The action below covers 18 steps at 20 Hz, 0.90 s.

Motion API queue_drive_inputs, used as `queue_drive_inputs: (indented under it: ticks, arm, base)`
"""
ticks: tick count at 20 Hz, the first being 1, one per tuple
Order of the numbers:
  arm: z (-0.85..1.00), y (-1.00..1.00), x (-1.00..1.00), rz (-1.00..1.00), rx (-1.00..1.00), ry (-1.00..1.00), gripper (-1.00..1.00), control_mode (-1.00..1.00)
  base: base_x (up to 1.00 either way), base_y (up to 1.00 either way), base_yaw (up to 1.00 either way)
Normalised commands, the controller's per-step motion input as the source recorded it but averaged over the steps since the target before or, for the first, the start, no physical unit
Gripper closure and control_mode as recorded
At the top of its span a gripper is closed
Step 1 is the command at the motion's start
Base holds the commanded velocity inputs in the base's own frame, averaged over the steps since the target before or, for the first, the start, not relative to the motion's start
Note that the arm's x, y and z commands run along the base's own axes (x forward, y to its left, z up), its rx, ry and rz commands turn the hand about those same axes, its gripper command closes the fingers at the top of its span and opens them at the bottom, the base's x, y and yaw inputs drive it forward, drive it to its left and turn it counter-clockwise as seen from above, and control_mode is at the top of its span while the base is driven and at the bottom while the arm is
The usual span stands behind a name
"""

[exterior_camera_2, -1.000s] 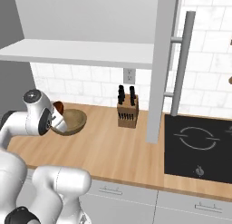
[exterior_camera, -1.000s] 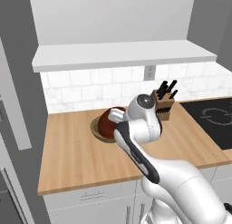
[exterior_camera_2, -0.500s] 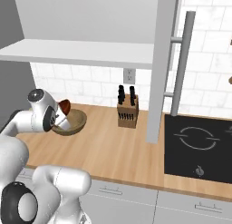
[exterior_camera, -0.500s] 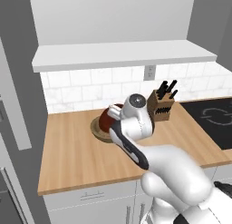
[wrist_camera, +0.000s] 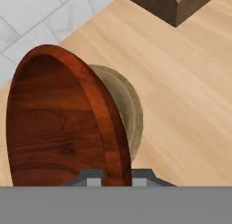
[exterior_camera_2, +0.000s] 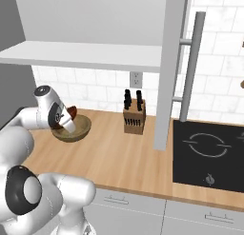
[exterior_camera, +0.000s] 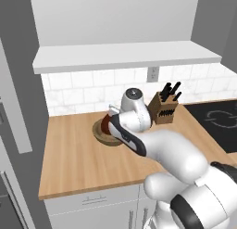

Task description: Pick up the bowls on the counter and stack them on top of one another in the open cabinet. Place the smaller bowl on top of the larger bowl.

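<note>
**Small bowl gripped, nothing shelved yet**

From the left base view, the arm bends over the back of the desk [exterior_camera: 83, 163], near its left end. The dark smaller bowl [exterior_camera: 106, 125] peeks out beside the wrist, just above the larger bowl [exterior_camera: 102, 135], which sits on the wood. The open cabinet [exterior_camera: 125, 59] overhead has a bare shelf board.

The right base view gives the other side: the smaller bowl [exterior_camera_2: 71, 112] tilts at the wrist over the tan larger bowl [exterior_camera_2: 76, 129], with the knife block [exterior_camera_2: 133, 116] further right along the wall.

The hand view settles what the others hide: the claw [wrist_camera: 117, 178] is clamped on the rim of the smaller bowl [wrist_camera: 54, 123], held steeply on edge, the larger bowl [wrist_camera: 129, 112] just behind it on the desk.

By my reckoning the job is barely begun. Both bowls still need to reach the cabinet, the tan one underneath.
</note>
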Motion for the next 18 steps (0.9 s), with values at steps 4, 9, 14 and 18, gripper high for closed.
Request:
queue_drive_inputs:
  ticks: [4, 9, 14, 18]
  arm:
    - [-0.33, 0.0, 0.0, 0.0, -0.01, 0.0, 1.0, -1.0]
    - [-0.25, 0.0, 0.0, 0.0, -0.03, 0.0, 1.0, -1.0]
    - [-0.15, 0.0, 0.02, 0.0, -0.04, 0.0, 1.0, -1.0]
    - [-0.02, 0.0, 0.23, 0.0, -0.01, 0.0, 1.0, -1.0]
  base:
    - [0.0, 0.0, 0.0]
    - [0.0, 0.0, 0.0]
    - [0.0, 0.0, 0.0]
    - [0.0, 0.0, 0.0]
